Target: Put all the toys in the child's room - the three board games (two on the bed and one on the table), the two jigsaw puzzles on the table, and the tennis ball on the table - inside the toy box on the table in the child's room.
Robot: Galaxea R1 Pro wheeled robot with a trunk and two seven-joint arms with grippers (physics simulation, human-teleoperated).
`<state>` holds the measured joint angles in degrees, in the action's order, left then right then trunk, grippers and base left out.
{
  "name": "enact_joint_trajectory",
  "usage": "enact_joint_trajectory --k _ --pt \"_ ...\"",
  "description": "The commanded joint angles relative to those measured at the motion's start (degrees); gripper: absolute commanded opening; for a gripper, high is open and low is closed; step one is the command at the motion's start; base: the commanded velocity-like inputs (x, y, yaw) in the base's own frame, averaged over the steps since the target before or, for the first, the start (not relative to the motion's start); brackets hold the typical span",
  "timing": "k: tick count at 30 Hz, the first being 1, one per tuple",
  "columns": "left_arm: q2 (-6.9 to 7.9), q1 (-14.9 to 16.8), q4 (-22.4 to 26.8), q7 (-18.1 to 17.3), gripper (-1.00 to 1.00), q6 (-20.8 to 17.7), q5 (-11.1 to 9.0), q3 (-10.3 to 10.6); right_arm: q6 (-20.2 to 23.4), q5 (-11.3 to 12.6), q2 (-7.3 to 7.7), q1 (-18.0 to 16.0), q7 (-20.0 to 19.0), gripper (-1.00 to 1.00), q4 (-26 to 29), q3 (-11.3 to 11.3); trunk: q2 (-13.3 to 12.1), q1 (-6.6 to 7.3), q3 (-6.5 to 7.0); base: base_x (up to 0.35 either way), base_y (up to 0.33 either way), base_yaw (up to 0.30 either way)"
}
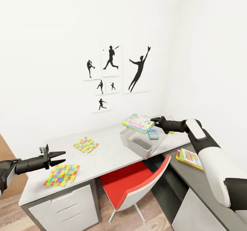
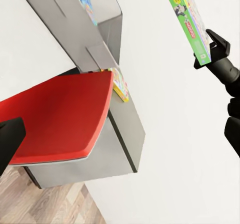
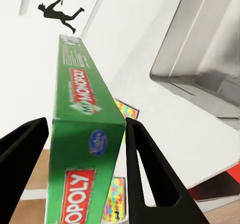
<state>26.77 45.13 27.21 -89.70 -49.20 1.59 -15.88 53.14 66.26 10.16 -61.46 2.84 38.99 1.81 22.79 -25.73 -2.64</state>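
Head view, right gripper: reaches over the toy box and clamps the green-edged board game, which is held above the box's far rim.
Head view, toy box: light-grey bin standing on the white table near its right end; a small blue-purple board game lies inside the box.
Head view, jigsaw puzzles: one jigsaw puzzle lies mid-table; a second jigsaw puzzle lies at the near left edge.
Head view, left gripper: hovers just above the near puzzle, fingers spread apart, holding nothing.
Head view, surroundings: a yellow-red board game rests on the dark-topped cabinet to the right; a red chair stands tucked against the table; baseball silhouette posters hang on the wall.
Left wrist view: the red chair seat in front, the toy box beyond it, the yellow-red game on the cabinet edge, and the right gripper pinching the green-edged game.
Right wrist view: both black fingers press the sides of the green-edged game, lettered MONOPOLY; the toy box lies beyond, a jigsaw puzzle further along the table.
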Motion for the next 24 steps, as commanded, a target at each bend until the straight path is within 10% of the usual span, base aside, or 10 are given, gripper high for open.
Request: enact_joint_trajectory --k 1,24 --pt "0.01 0.08 0.02 -0.3 1.0 -0.59 0.19 -0.08 0.04 0.5 0.08 -0.03 0.18 -1.0 0.0 0.18 0.12 -0.06 -0.14 0.211 0.0 0.0" --pt "0.07 0.05 -0.05 -0.3 1.0 -0.02 0.21 -3.18 -0.23 0.18 0.11 0.04 -0.02 -1.0 -0.2 0.29 0.12 -0.06 -0.14 0.092 0.0 0.0"
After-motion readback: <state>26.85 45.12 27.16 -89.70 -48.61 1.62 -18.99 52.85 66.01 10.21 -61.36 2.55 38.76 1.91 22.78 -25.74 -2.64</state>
